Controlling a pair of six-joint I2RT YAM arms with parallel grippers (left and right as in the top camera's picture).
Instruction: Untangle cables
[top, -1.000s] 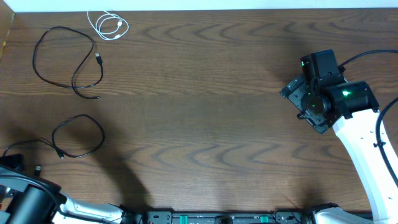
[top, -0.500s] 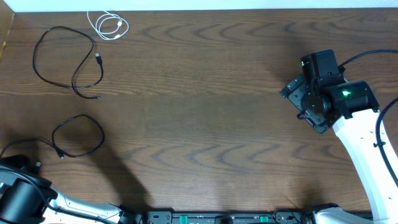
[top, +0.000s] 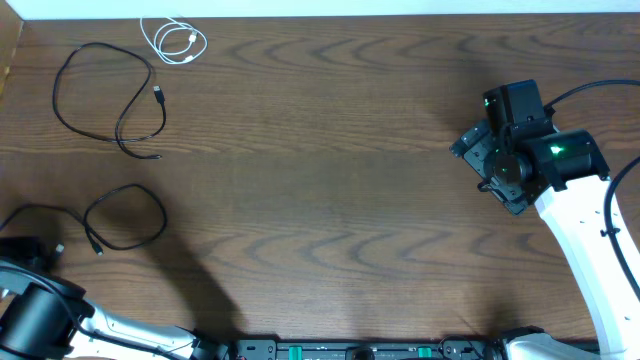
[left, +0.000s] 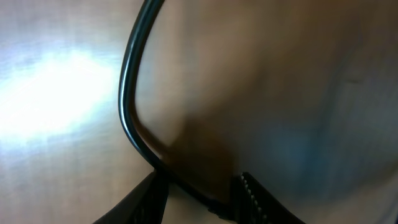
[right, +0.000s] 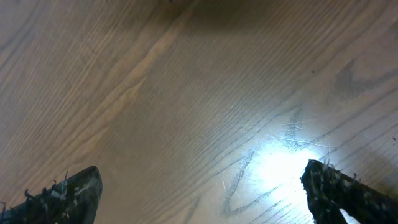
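Observation:
A short white cable (top: 175, 40) lies coiled at the far left of the table. A longer black cable (top: 105, 100) lies looped below it, apart from the others. A second black cable (top: 128, 218) forms a loop at the near left and arcs left to my left gripper (top: 22, 250). In the left wrist view this cable (left: 127, 106) curves down between the partly closed jaws (left: 199, 202) and thickens there near its plug end. My right gripper (top: 480, 160) is open and empty over bare wood (right: 199, 186) at the right.
The wooden table (top: 330, 180) spans the view. A thick black cord (top: 590, 95) runs from the right arm off the right edge. The table's left edge (top: 8, 70) is close to the cables.
My left gripper has moved away from the front edge, and the near black cable's left arc and plug end have shifted with it. The right arm has not moved.

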